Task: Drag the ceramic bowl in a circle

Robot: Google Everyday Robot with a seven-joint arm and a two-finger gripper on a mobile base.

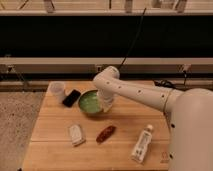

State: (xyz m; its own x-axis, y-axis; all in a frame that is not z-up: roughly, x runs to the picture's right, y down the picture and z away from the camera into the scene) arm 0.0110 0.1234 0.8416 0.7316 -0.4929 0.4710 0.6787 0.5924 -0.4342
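The green ceramic bowl [90,103] sits on the wooden table [55,150], left of centre, with a paler green inside. My white arm reaches in from the right and bends down to it. My gripper [106,104] is at the bowl's right rim, its tip at or inside the edge. The arm's wrist hides the bowl's right side.
A small white cup [57,89] stands at the back left, with a black flat object [71,97] beside the bowl. A white packet [76,134], a reddish-brown item [105,133] and a white bottle [142,144] lie toward the front.
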